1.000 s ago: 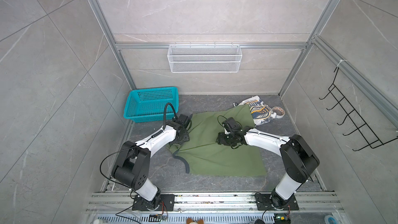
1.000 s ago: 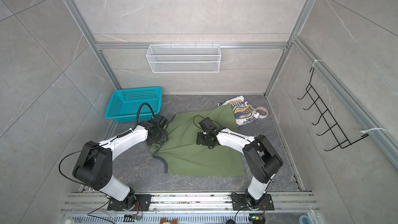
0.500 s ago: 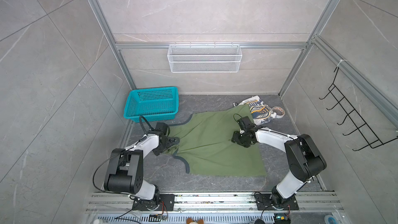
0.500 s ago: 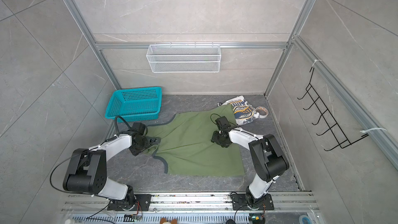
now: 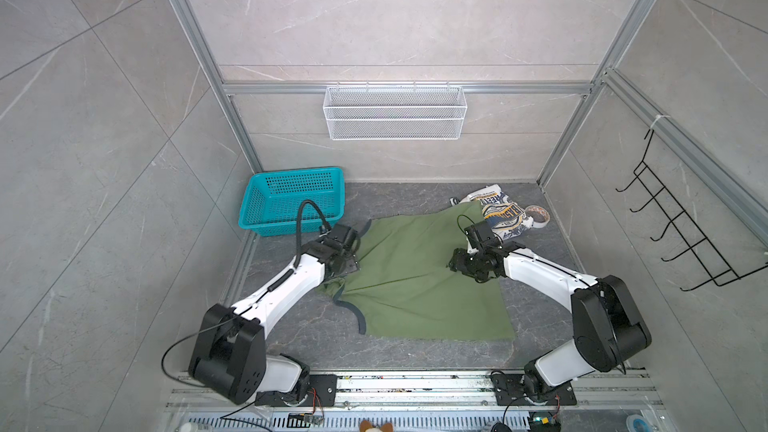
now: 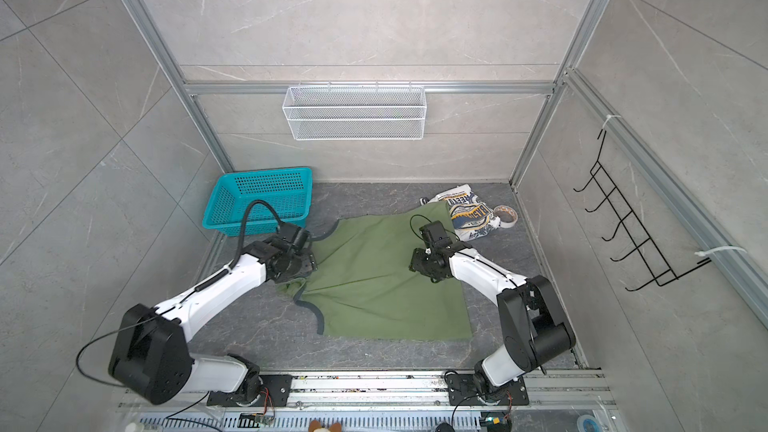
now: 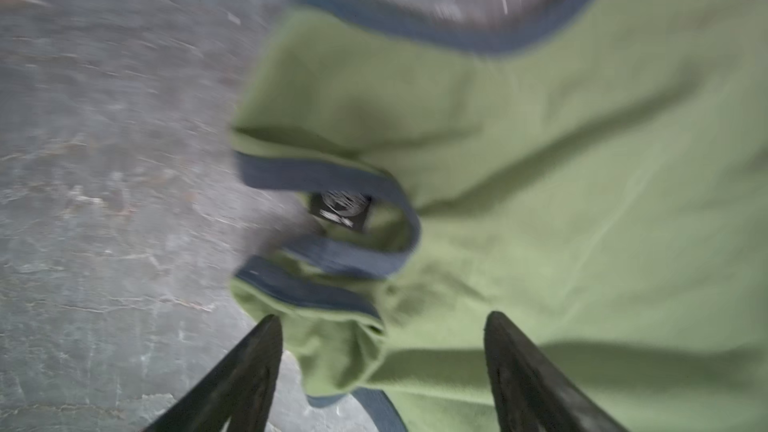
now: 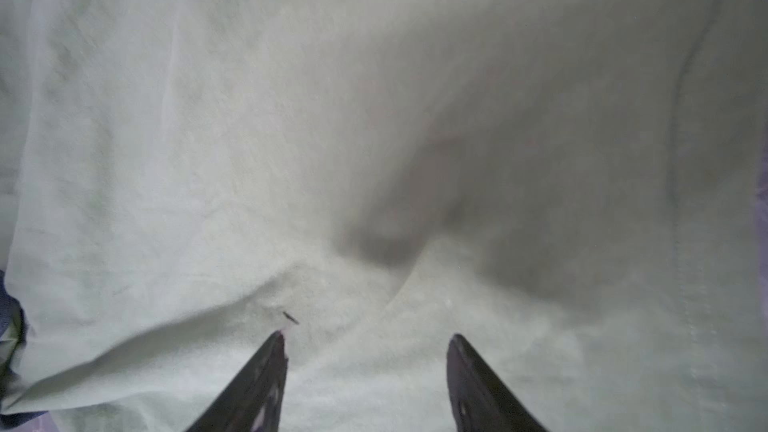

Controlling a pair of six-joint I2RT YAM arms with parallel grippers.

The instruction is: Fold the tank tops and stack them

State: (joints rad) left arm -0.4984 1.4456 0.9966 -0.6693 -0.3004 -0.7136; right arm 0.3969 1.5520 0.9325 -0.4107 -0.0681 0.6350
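The olive green tank top point(image 5: 415, 284) point(image 6: 374, 288) lies spread flat mid-floor, with its grey-trimmed straps bunched at its left edge point(image 7: 328, 259). The white tank top point(image 5: 500, 211) point(image 6: 469, 214) sits crumpled at the back right, print up, partly under the green one's corner. My left gripper point(image 5: 345, 267) point(image 6: 300, 267) point(image 7: 382, 317) hangs open over the bunched strap area and grips nothing. My right gripper point(image 5: 456, 263) point(image 6: 415, 264) point(image 8: 366, 335) stands open low over the green cloth's right part, which looks pale in the right wrist view.
A teal basket point(image 5: 295, 201) stands at the back left, close behind the left wrist. A tape roll point(image 5: 538, 216) lies beside the white top. A white wire shelf point(image 5: 395, 114) hangs on the back wall and a black hook rack point(image 5: 681, 234) on the right wall.
The left gripper swung out left, stretching the upper strap, then came back right over the shoulder area; that edge is now bunched. The right gripper drifted right along the cloth.
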